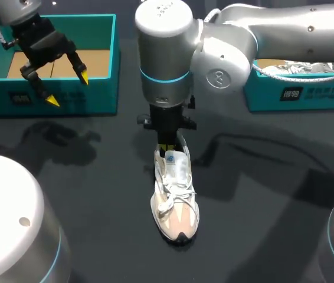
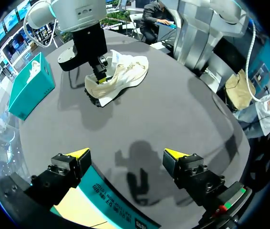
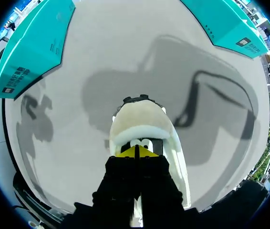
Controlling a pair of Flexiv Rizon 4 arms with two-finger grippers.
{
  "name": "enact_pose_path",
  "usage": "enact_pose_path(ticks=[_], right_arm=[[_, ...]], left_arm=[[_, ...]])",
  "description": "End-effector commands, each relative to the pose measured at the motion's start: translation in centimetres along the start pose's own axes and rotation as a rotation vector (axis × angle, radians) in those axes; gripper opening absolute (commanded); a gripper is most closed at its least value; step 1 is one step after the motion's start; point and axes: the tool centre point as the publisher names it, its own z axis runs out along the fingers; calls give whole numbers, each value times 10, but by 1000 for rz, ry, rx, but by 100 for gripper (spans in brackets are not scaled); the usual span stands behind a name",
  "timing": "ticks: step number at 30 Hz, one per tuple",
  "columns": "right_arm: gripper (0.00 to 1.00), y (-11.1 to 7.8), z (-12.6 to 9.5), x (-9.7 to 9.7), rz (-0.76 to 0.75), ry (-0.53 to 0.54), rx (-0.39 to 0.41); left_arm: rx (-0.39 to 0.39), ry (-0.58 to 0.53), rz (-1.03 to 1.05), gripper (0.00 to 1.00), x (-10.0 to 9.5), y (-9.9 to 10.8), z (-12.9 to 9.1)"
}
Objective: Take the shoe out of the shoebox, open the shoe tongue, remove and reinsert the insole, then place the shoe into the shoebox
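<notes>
The white and cream lace-up sneaker is being supported sole down by the middle of the dark grey table, outside both boxes and with its toe toward the robot's side. Its heel opening is being met from above by the right gripper, whose yellow tips are being pressed tightly together there; whether any part of the shoe is being pinched between them cannot be told. The left gripper is being held released, fingers spread wide around nothing, above the open teal cardboard shoebox at the far left, while a second teal box at the far right, well apart from the sneaker, is being occupied by another pale shoe.
</notes>
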Motion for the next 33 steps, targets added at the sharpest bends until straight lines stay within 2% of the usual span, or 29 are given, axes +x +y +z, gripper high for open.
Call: enact_pose_path(ticks=[1, 11, 23, 27, 33], right_arm=[[0, 8, 23, -5, -9, 82, 52], [0, 8, 42, 9, -44, 76, 70], [0, -2, -1, 3, -70, -35, -24], [0, -1, -1, -6, -79, -72, -23], [0, 1, 12, -13, -169, -68, -3]], left_arm=[[-2, 3, 1, 100, 0, 0, -1], [-2, 3, 1, 100, 0, 0, -1], [-2, 3, 1, 100, 0, 0, -1], [-2, 3, 1, 100, 0, 0, -1], [-2, 3, 1, 100, 0, 0, -1]])
